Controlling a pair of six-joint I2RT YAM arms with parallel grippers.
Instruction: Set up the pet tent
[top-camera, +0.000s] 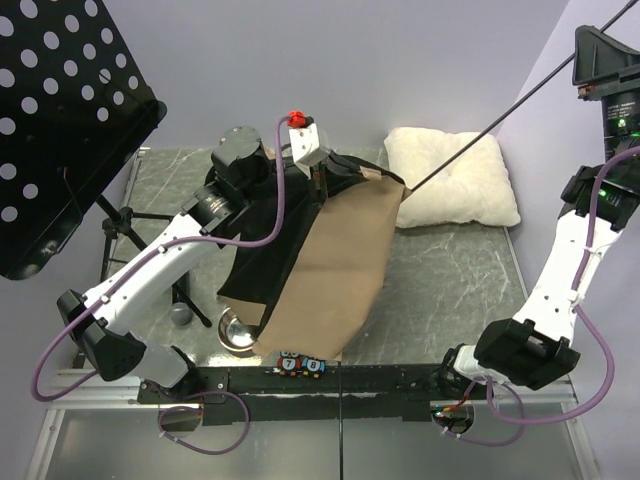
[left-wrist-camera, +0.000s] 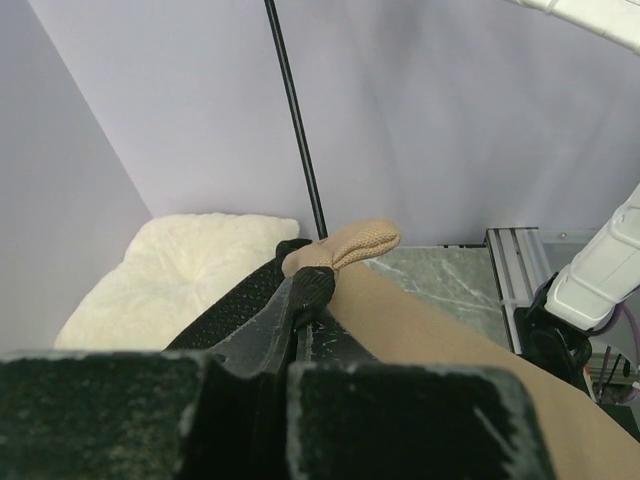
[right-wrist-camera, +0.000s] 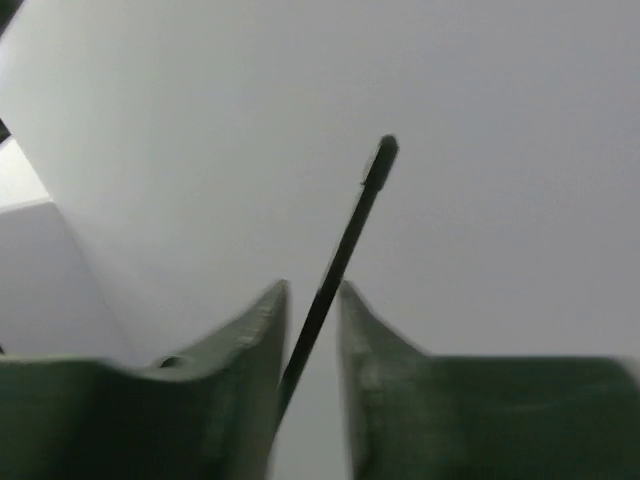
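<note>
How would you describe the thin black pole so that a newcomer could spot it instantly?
Start at the tan tent hanging over mid-table, beside the white cushion. From the tent's upper corner a pole rises diagonally over the cushion to the right gripper, high on the right. It is the only long, thin, straight black line crossing the wall.

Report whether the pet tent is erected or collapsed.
Collapsed: the pet tent hangs slack over the table, a corner pinched by the left gripper, while the right gripper holds one pole slanting upward.
</note>
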